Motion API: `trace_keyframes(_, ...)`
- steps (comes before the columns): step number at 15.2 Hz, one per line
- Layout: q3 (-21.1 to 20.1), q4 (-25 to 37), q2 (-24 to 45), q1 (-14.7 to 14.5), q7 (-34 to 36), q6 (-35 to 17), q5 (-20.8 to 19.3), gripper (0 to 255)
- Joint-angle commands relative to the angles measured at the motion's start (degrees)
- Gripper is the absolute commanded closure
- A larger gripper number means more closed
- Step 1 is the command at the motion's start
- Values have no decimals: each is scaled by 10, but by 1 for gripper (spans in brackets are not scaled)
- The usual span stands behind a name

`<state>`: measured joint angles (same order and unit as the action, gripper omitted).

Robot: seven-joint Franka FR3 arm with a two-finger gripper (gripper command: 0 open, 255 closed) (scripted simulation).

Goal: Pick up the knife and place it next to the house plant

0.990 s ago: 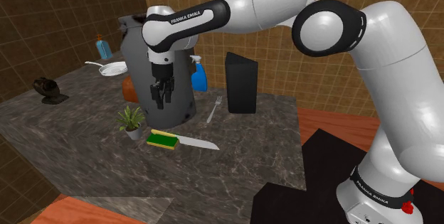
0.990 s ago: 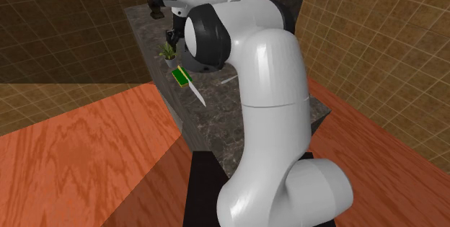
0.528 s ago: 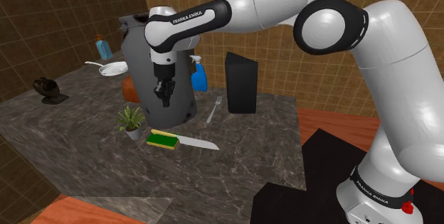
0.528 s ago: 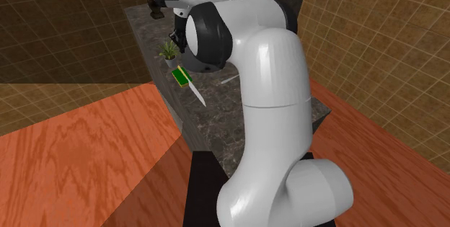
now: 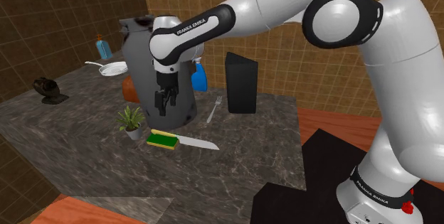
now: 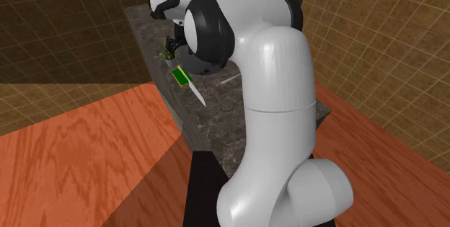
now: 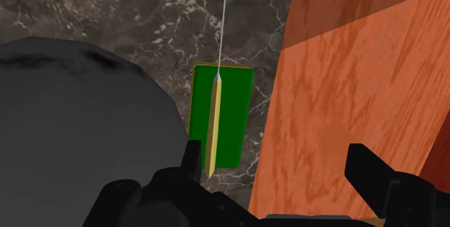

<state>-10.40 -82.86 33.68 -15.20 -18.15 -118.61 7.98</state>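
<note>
Since a second ago the gripper [image 5: 164, 105] has come down a little towards the counter [image 5: 235, 158] and its wrist has turned. The arm's elbow has swung towards the shoulder view's right, and the knife and everything else on the stone top lie where they lay.

We see the gripper hanging in the left half of the shoulder view, in front of a tall grey machine [image 5: 142, 59] and above the knife [image 5: 196, 143], not touching it. The knife lies at the centre-left of that view — its handle over a green pad [image 5: 161, 141], its pale blade pointing towards the view's right. The house plant [image 5: 130, 119] stands just beside the pad, on its left in the shoulder view, apart from the knife.

In the wrist view the fingers [image 7: 192, 158] stand wide apart and clasp nothing — the knife's yellow handle ends just beside one of them, and the other shows against the wood floor [image 7: 346, 81].

A fork [image 5: 214, 109] lies right of the machine in the shoulder view. A black box [image 5: 242, 82] stands right of it, and a blue spray bottle [image 5: 198, 77] stands between box and machine.
</note>
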Motion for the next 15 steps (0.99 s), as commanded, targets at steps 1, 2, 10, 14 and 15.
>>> trace_keyframes(1, 7, -47, 16, 4, 1, -43, 0, 0)
trace_keyframes(2, 9, -65, 17, 3, 2, -63, -1, 0)
trace_keyframes(10, 17, -138, 48, -5, 7, -173, -3, 0)
trace_keyframes(14, 10, -128, -9, -2, 1, -161, 1, 0)
trace_keyframes(15, 10, -129, 0, 1, -1, -159, 3, 0)
